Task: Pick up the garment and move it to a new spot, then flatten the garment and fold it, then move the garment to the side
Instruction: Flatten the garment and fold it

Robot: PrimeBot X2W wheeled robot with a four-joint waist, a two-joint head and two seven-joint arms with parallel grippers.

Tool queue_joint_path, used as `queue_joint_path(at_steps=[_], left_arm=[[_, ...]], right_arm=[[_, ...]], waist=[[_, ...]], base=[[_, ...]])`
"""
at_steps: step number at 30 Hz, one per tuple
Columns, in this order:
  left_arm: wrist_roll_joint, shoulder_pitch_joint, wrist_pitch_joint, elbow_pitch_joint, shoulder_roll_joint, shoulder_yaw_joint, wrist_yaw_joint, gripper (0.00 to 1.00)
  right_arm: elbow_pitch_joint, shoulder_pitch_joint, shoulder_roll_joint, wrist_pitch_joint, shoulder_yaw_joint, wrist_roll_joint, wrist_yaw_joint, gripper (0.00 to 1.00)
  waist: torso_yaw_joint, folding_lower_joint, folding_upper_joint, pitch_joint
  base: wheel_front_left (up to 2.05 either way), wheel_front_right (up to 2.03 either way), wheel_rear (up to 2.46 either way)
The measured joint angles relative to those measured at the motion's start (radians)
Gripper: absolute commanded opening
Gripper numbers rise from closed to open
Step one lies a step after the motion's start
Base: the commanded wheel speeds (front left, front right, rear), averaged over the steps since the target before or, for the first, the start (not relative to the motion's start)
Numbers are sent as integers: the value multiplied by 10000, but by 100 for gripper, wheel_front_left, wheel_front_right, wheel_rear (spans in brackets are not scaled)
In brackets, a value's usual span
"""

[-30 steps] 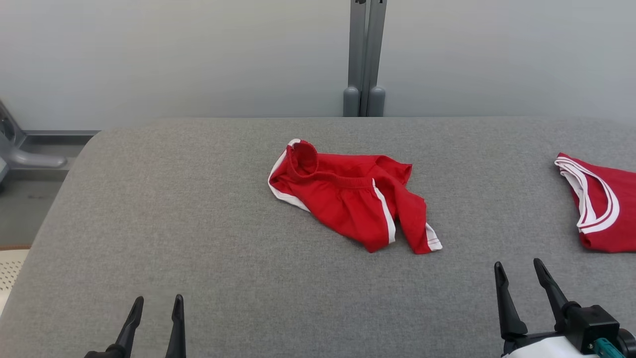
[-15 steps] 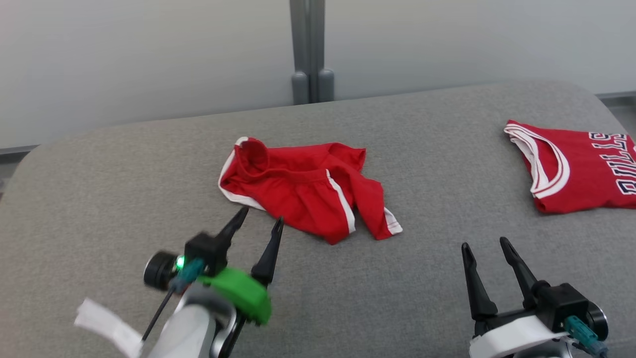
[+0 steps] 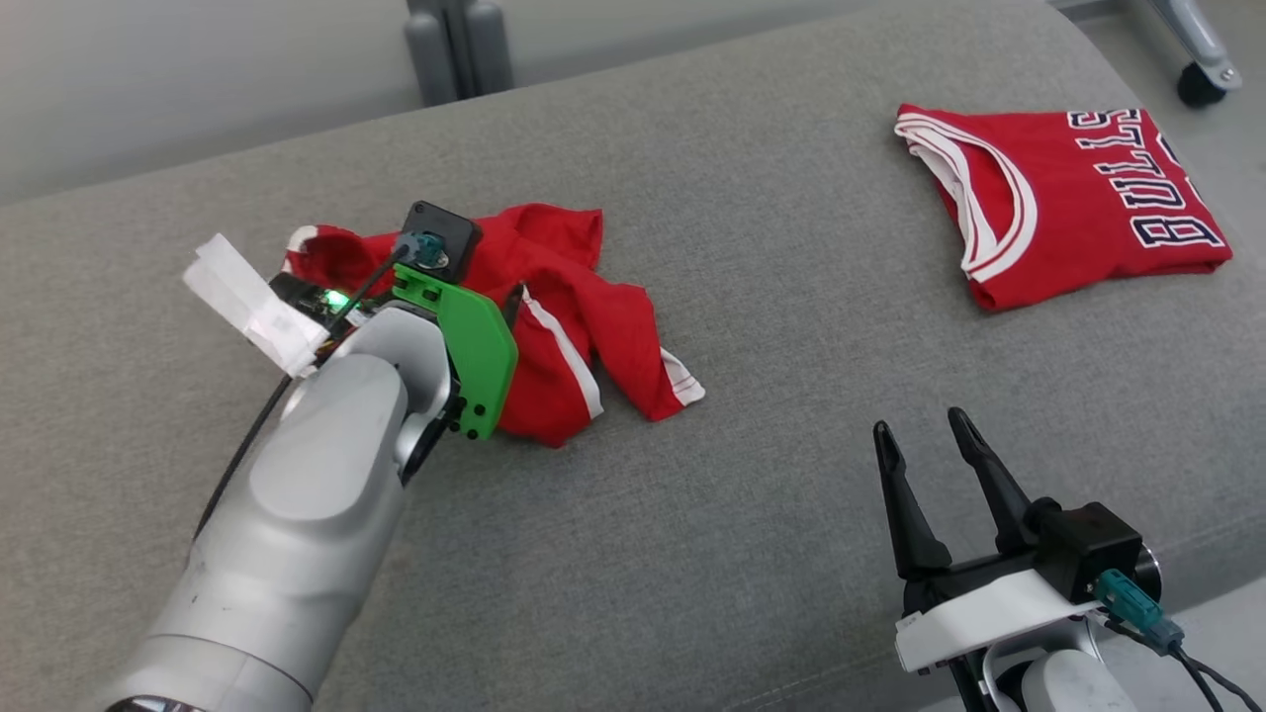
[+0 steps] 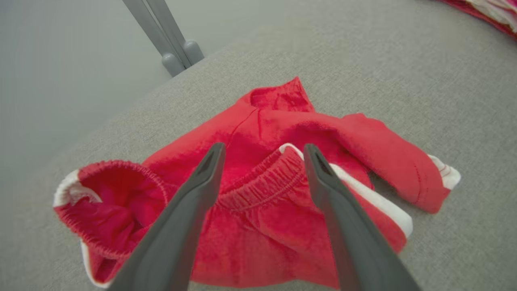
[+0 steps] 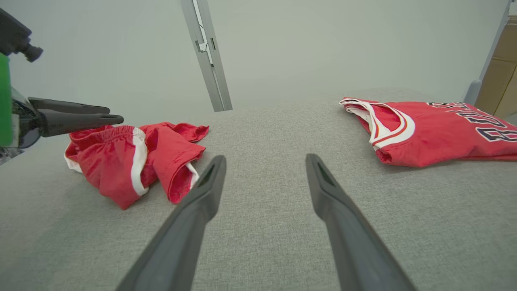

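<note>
My left gripper (image 4: 263, 149) hangs right over the red shorts (image 4: 266, 234), spread wide across the stretchy waistband (image 4: 258, 190). My right gripper (image 3: 920, 425), spread too, sits well apart.

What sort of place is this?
Likely a robot test lab, not a laundry: a grey padded table beside a bare wall, with red shorts and a folded jersey laid out.

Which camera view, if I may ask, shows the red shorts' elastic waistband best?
The left wrist view: the waistband lies close up, gathers plain. In the head view the left arm hides part of the shorts; the right wrist view shows them farther off.
</note>
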Motion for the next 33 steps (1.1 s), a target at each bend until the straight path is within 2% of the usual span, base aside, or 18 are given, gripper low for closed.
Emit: queue_joint_path(at_steps=[7, 11, 12, 13, 14, 15, 16, 18, 19, 24, 28, 33], left_arm=[[-663, -583, 686, 1018, -29, -993, 0, 100], [-1214, -733, 1099, 1129, -102, -1622, 0, 100], [-1346, -746, 1174, 1112, -107, -1808, 0, 97], [-1486, -746, 1210, 1103, -113, -1923, 0, 68], [-1636, -747, 1223, 1055, -121, -2084, 0, 45], [-1695, -749, 1200, 966, -107, -2274, 0, 34], [-1749, -752, 1127, 917, -98, -2370, 0, 30], [-1889, -794, 1039, 869, -92, -2581, 0, 14], [-1981, -811, 1011, 838, -96, -2708, 0, 2], [-2447, -811, 585, 648, -128, -3122, 0, 0], [-2853, -1129, -416, 550, -163, -2646, 36, 0], [-2963, -2292, -2476, 209, -242, -1703, 717, 0]], right_arm=[[238, -7, 2, 0, 92, 13, 0, 100], [282, -44, 2, 0, 115, 0, 0, 100], [280, -53, 4, 0, 117, -19, 0, 100], [282, -53, 4, 0, 113, -36, 0, 100], [282, -54, 6, 0, 107, -59, 0, 100], [282, -54, 6, 0, 92, -69, 0, 100], [282, -53, 6, 0, 73, -77, 0, 100], [282, -42, 6, 0, 23, -117, 0, 100], [282, -32, 4, 0, 8, -134, 0, 100], [343, -5, 6, 0, -17, -165, 0, 100], [384, 42, 6, 0, -42, -178, 0, 100], [416, 82, 4, 0, -10, -176, 0, 100]], waist=[[-552, 0, 0, 615], [-542, 0, 0, 648], [-507, 0, 0, 624], [-471, 0, 0, 602], [-423, 0, 0, 573], [-375, 0, 0, 548], [-336, 0, 0, 530], [-237, 0, 0, 486], [-189, 0, 0, 466], [-13, 0, 0, 363], [76, 0, 0, 253], [109, 0, 0, 111]], base=[[0, 0, 0], [0, 0, 0], [0, 0, 0], [0, 0, 0], [0, 0, 0], [0, 0, 0], [0, 0, 0], [0, 0, 0], [0, 0, 0], [0, 0, 0], [0, 0, 0], [0, 0, 0]])
